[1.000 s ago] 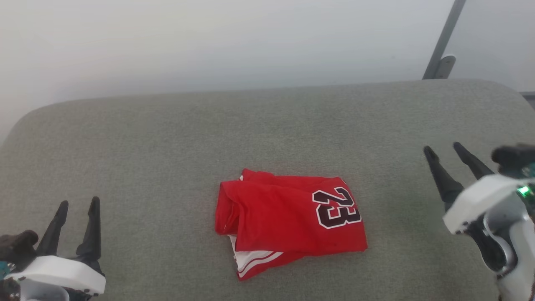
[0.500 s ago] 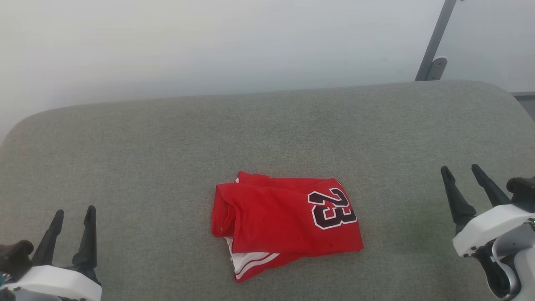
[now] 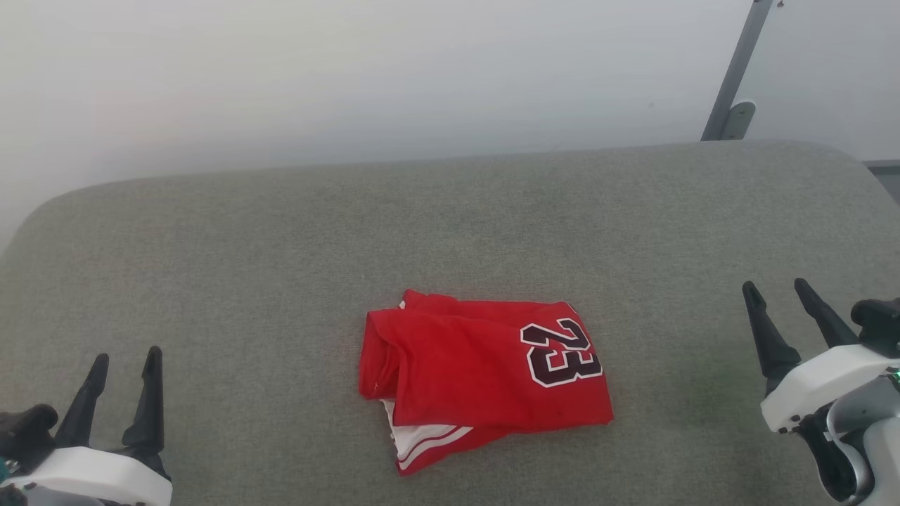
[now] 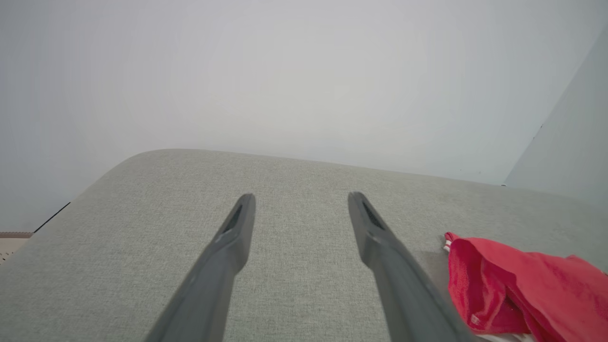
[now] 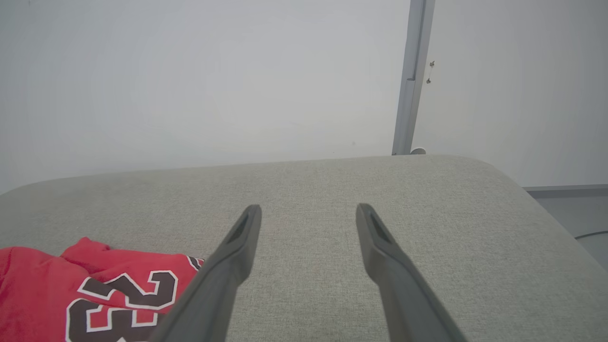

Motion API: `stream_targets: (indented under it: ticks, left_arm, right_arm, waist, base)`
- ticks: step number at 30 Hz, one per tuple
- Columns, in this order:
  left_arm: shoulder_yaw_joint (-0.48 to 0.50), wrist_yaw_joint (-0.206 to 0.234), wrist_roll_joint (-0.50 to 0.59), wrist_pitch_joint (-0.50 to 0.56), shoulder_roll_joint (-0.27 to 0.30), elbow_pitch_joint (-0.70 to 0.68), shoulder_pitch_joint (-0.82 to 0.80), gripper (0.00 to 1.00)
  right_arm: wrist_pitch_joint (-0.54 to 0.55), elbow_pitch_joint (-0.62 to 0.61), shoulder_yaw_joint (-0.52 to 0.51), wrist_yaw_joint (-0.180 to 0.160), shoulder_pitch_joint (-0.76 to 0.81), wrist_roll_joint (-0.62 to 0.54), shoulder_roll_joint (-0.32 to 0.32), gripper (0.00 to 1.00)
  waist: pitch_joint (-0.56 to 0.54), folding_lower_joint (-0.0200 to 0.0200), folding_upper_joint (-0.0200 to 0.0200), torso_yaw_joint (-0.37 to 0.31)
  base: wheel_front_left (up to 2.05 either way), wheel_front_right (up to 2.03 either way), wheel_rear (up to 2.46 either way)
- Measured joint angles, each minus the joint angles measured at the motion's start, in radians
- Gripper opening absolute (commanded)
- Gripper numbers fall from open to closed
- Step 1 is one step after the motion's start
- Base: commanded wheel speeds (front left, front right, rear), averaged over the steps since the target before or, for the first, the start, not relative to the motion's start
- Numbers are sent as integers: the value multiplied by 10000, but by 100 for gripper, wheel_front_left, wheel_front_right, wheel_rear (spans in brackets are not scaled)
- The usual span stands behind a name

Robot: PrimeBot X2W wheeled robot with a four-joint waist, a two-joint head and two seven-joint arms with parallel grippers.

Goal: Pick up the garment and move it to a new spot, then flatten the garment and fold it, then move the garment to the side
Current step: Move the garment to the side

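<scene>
The jersey point(image 3: 485, 383) lies on the grey cloth-covered surface point(image 3: 281, 232), about midway between its left and right edges and closer to the near edge than the far one. It is doubled over into a compact, roughly rectangular bundle. A red panel with the numerals "23" faces up, and a white striped layer sticks out from underneath at the near-left corner of the bundle. The left side of the bundle is rumpled rather than crisp.

The left claw point(image 3: 127, 355) hovers by the near-left corner of the surface, jaws spread wide and holding nothing. The right claw point(image 3: 775, 284) hovers near the right edge, just as wide open and just as empty. Both are well apart from the jersey. Each wrist view shows bare grey cloth between the fingers, with the jersey off to one side.

Judging by this layout, the folding looks done, if somewhat loosely. The jersey sits in the middle of the surface, so the last step, moving it to the side, appears to be left. That step needs one claw, or both, to reach in and grip the bundle without spilling its layers.
</scene>
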Motion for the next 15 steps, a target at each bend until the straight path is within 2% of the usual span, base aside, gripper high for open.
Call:
stream_targets:
  ticks: [9,15]
  left_arm:
    - [-163,0,-2,0,-23,12,-11,100]
    - [-359,0,-35,0,-15,86,-18,100]
  right_arm:
    - [343,-123,253,0,-6,8,67,100]
    - [1275,-69,1087,0,-174,268,176,100]
  waist:
    - [4,0,0,266]
    - [62,0,0,592]
  base:
    - [0,0,0]
    - [0,0,0]
